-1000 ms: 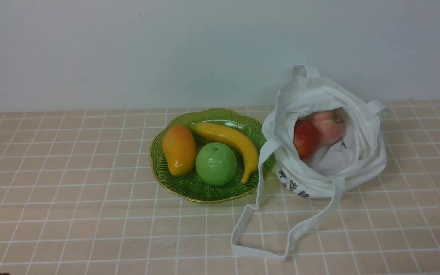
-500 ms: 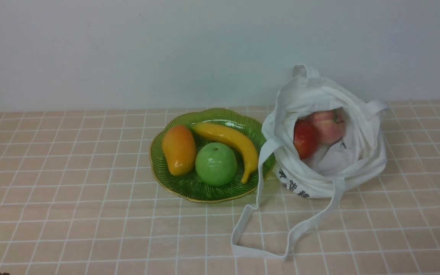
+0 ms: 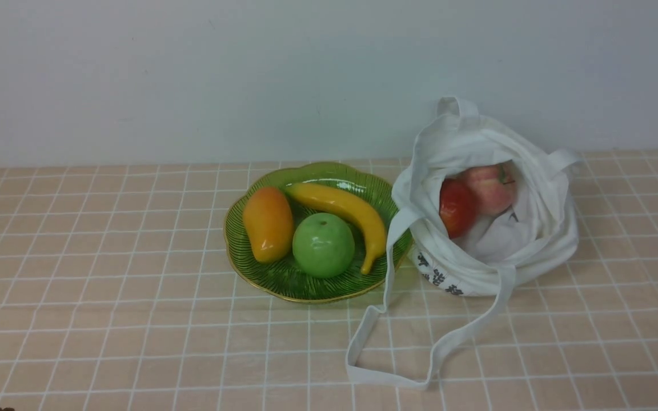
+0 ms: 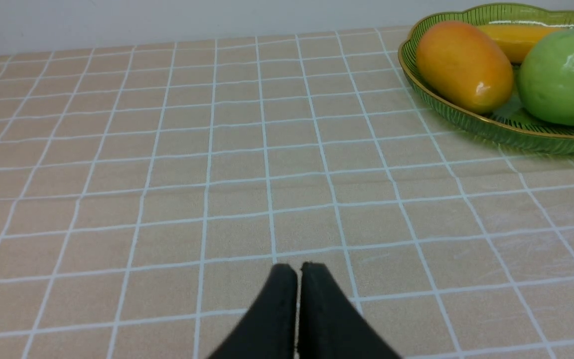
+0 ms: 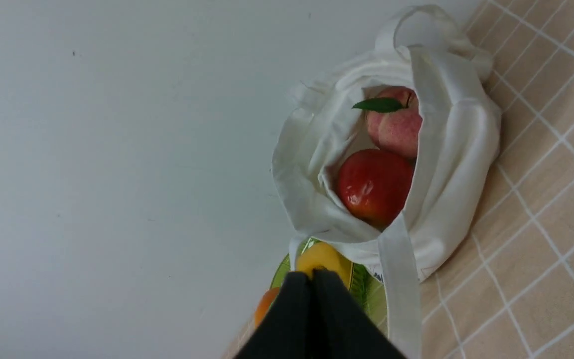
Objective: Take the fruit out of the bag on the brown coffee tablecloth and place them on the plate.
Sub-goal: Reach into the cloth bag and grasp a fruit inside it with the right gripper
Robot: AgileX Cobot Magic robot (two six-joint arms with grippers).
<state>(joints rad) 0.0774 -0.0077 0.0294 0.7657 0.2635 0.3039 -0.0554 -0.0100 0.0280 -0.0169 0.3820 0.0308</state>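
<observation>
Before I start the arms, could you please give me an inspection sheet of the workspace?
Surface: checked tablecloth, flat.
Job's things: red apple and pink apple side by side inside the open bag; plate left of the bag.
Clutter: mango, banana and green apple on the plate.
Claws: left claw shut, empty; right claw shut, empty, clear of the bag.
Cables: nothing seen.
Surroundings: plain pale wall behind.
</observation>
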